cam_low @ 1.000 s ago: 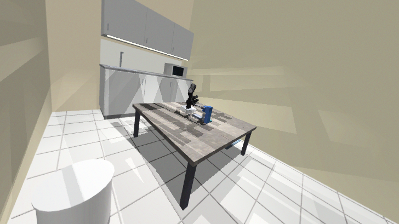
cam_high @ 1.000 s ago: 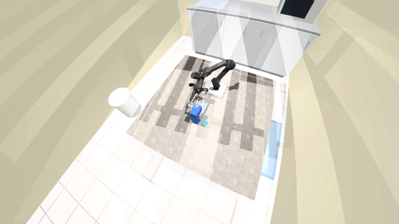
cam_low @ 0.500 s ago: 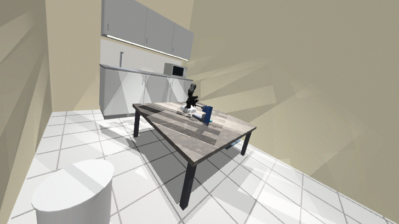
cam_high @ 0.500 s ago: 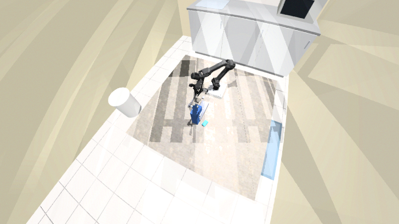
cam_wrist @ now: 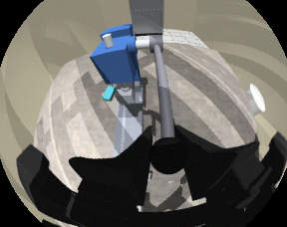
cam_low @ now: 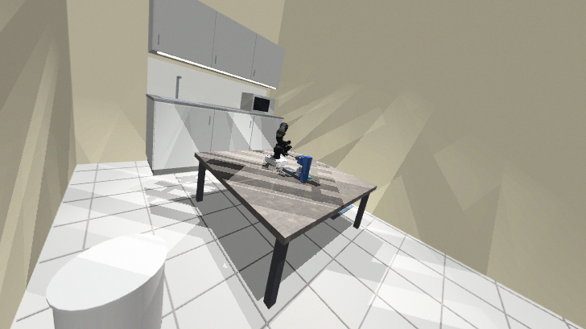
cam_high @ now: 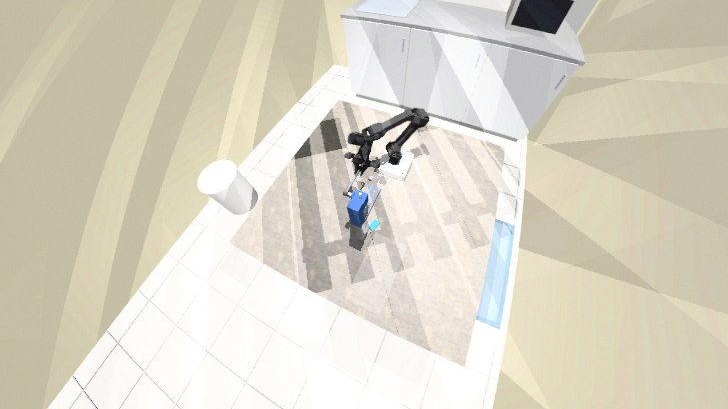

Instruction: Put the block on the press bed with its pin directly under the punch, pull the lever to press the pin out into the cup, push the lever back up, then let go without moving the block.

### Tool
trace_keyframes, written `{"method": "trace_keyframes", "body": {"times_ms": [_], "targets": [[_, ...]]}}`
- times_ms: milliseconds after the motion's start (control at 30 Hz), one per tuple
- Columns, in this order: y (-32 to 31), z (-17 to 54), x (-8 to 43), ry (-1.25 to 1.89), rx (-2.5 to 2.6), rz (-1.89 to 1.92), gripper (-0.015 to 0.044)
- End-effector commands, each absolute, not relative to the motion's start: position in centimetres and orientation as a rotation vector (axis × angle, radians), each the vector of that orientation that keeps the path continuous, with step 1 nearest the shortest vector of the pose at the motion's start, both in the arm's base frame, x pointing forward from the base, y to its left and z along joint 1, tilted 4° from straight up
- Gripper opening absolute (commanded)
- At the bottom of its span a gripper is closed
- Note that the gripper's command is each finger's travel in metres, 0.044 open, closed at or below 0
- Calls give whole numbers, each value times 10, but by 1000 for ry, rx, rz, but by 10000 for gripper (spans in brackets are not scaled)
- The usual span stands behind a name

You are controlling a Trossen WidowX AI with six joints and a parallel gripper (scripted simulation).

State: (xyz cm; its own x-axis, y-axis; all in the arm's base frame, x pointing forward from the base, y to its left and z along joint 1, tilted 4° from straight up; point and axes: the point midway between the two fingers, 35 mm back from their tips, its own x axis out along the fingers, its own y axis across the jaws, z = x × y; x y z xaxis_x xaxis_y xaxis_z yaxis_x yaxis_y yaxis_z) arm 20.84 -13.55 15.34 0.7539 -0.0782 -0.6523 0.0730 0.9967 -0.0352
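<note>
- Press: we're seeing the blue press [cam_high: 357,211] [cam_low: 306,168] [cam_wrist: 114,66] standing upright on the table; a sideways pull from the arm could be dragging or tipping it, shifting whatever is under the punch.
- Gripper: we're reading the claw [cam_high: 361,165] [cam_low: 288,150] [cam_wrist: 162,128] as closed around the lever's black knob; if its path isn't following the lever's arc, we're risking a slip or a jam.
- Lever: we're seeing the grey lever [cam_high: 352,182] [cam_low: 292,156] [cam_wrist: 163,95] reaching from the press's side to the claw; stopping the stroke short could be leaving the pin in, and releasing before it's back up could be spoiling the finish.
- Block: we're taking the small grey piece [cam_wrist: 126,94] below the press head, at the far end of the pale bed, as the block; it's looking squarish and matte, roughly in place. We're not making out its pin or the cup, so alignment is staying unconfirmed.
- Cyan piece: we're noting a small bright one [cam_high: 374,224] [cam_low: 309,176] [cam_wrist: 109,93] lying beside the press, role unclear.
</note>
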Motion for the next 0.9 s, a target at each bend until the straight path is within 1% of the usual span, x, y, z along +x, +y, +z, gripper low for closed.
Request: {"method": "trace_keyframes", "body": {"times_ms": [0,867], "targets": [[-136,157,209,709,-2,-85,0],[-135,170,208,709,-2,-85,0]]}}
